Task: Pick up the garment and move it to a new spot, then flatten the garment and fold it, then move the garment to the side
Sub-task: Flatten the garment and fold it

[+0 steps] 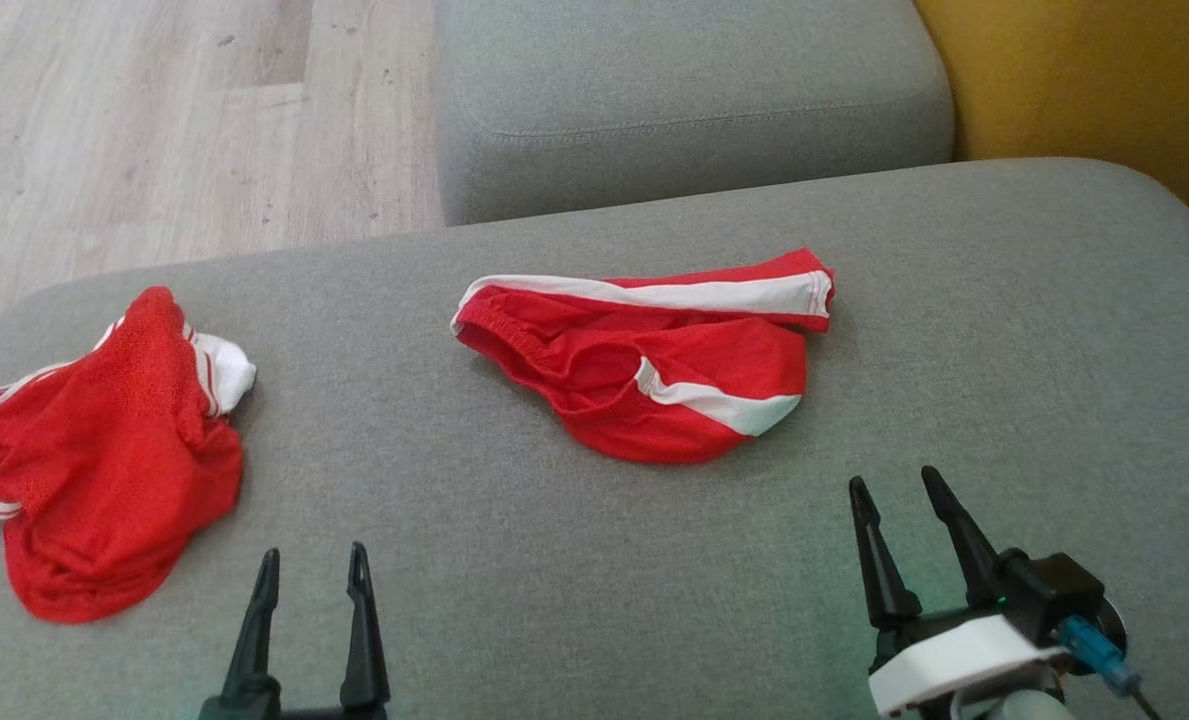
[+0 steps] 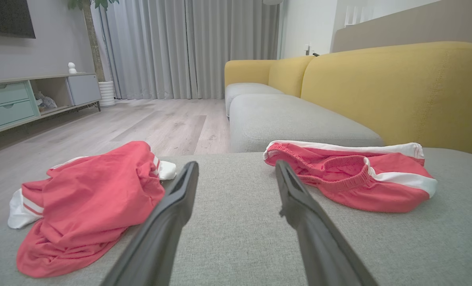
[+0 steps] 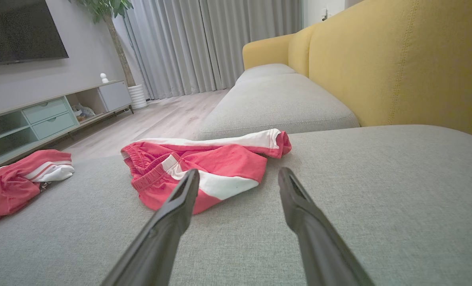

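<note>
**A:** Where is the garment?

**B:** The red shorts (image 1: 644,370) lie on the grey cushion (image 1: 554,580), about halfway across it and nearer its far edge than its near one. They are rumpled, not flat. The elastic waistband gapes open toward the cushion's left side, and one leg is folded over the other.

**A:** Any brand or writing on them?

**B:** All I can make out is the trim. A broad white band runs along the edge nearest the cushion's far side, and a second white band crosses the folded leg. Whether a label sits in the folds, I cannot tell.

**A:** And the grippers?

**B:** The left gripper (image 1: 314,550) is over the cushion's near edge, left of centre. Its fingers are spread wide and hold nothing. The right gripper (image 1: 892,477) is over the near right part of the cushion, also spread and holding nothing. Its tips are close to the shorts' white-banded corner but apart from the cloth.

**A:** Anything else on the cushion?

**B:** A crumpled red garment (image 1: 104,450) with white striped cuffs is heaped at the cushion's left edge, well apart from the shorts. Beyond the cushion's far edge sits a second grey seat (image 1: 684,90), with a yellow backrest (image 1: 1084,80) off the cushion's far right corner. Pale wood floor (image 1: 154,120) lies past the cushion's far left.
</note>
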`<state>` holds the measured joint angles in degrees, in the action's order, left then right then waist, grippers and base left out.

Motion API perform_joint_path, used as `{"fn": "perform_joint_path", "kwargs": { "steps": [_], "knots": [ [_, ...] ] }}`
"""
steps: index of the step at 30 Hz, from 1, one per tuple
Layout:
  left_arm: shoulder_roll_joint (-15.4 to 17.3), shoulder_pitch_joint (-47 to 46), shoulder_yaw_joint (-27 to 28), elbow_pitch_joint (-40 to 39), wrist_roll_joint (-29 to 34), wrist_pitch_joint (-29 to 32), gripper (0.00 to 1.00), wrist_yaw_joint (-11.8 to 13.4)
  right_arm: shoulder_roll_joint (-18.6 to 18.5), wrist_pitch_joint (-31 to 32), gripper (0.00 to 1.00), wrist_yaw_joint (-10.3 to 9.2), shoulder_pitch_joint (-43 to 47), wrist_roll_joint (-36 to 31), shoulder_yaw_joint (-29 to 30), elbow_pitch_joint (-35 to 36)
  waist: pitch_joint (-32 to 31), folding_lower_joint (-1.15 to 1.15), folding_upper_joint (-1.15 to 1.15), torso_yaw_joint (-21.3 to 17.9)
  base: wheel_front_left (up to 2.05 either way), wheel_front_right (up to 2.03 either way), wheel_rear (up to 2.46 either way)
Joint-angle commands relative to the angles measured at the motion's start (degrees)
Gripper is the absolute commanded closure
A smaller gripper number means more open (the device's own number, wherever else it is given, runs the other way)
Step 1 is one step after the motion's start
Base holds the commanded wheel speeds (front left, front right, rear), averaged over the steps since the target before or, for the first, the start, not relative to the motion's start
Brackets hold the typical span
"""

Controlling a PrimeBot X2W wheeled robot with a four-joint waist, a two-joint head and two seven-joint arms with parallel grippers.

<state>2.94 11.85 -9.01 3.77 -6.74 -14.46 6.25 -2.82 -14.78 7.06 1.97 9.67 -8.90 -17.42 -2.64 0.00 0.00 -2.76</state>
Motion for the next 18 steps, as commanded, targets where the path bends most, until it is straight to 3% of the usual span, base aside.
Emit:
{"fn": "perform_joint_path", "kwargs": {
  "steps": [1, 18],
  "knots": [
    [-0.06, -1.75, 1.59, -1.47, 0.25, -0.53, 0.00, -0.17, -0.06, -0.22, 0.00, 0.43, -2.03, 0.14, -1.49, 1.51, 0.03, 0.00, 0.00, -0.07, 0.00, 0.00, 0.00],
    [-0.06, -2.32, 0.73, -0.78, 0.39, -0.53, 0.00, 0.35, -0.06, -0.22, 0.00, 0.43, -2.60, -0.09, -1.16, 1.40, 1.04, 0.00, 0.00, -0.48, 0.00, 0.00, 0.00]
  ]
}}
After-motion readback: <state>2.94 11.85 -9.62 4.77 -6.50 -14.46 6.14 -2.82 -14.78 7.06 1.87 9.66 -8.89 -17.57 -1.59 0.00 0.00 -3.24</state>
